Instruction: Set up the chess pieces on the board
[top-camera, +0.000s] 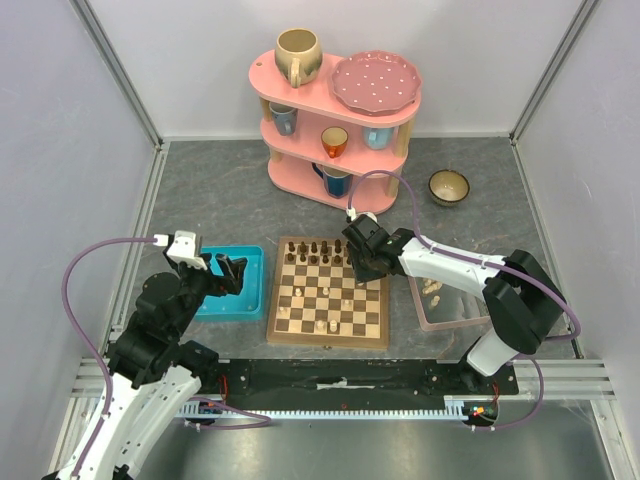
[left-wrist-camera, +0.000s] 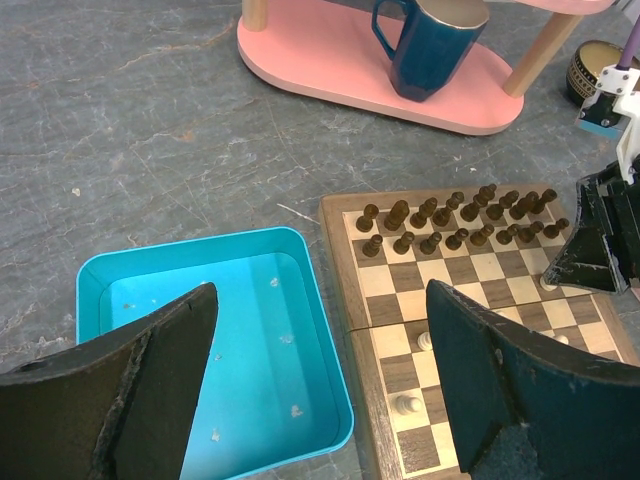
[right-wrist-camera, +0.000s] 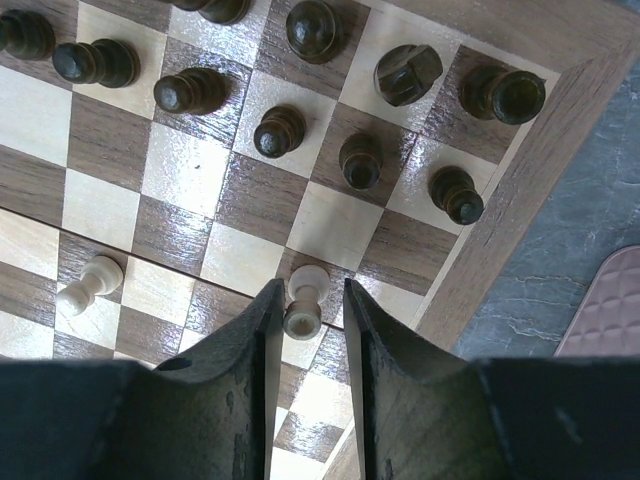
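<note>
The board lies at mid-table, with dark chessmen lined up along its far two rows. A few pale chess pieces stand on its near half. My right gripper points down over the board's right side, its jaws narrowed around a pale pawn that stands on the board. The pawn touches the left finger, and a gap shows at the right finger. Another pale pawn stands further left. My left gripper hangs wide open over the turquoise tray, holding nothing.
A clear pink-rimmed tray right of the board holds several pale pieces. A pink three-tier shelf with mugs and a plate stands at the back, with a small bowl to its right. The turquoise tray holds only crumbs.
</note>
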